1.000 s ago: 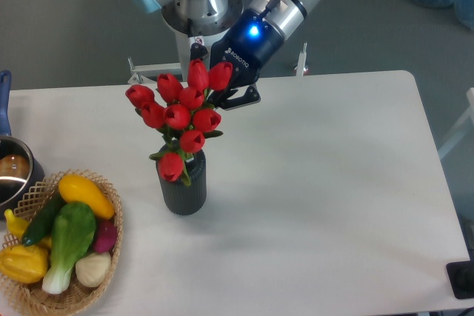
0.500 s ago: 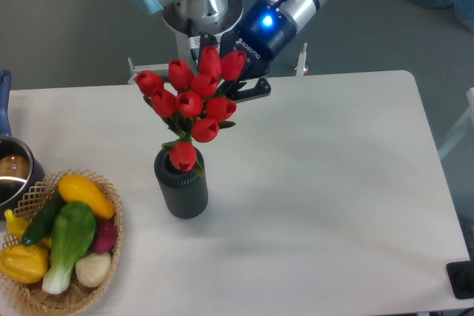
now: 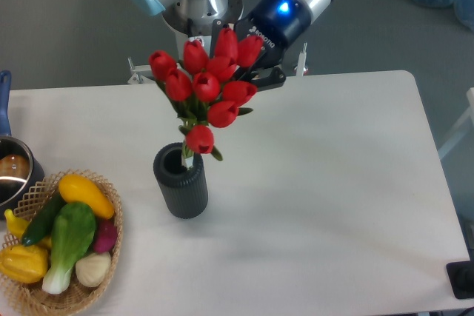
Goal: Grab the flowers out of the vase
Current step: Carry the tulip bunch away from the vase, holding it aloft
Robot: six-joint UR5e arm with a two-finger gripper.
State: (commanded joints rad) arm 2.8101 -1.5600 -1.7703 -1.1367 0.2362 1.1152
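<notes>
Claw closed on flowers, bunch raised, lowest bud just above vase mouth. Vase upright on desk. Basket at left.

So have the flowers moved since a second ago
Yes. The flowers have risen up and slightly right relative to the vase, which stayed put; the lowest bud now sits above its mouth, held by the gripper.

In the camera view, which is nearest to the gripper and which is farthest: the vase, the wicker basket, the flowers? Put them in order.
1. The flowers: held at the gripper, top centre.
2. The vase: below the bunch, on the table.
3. The wicker basket: lower left corner, farthest.
</notes>
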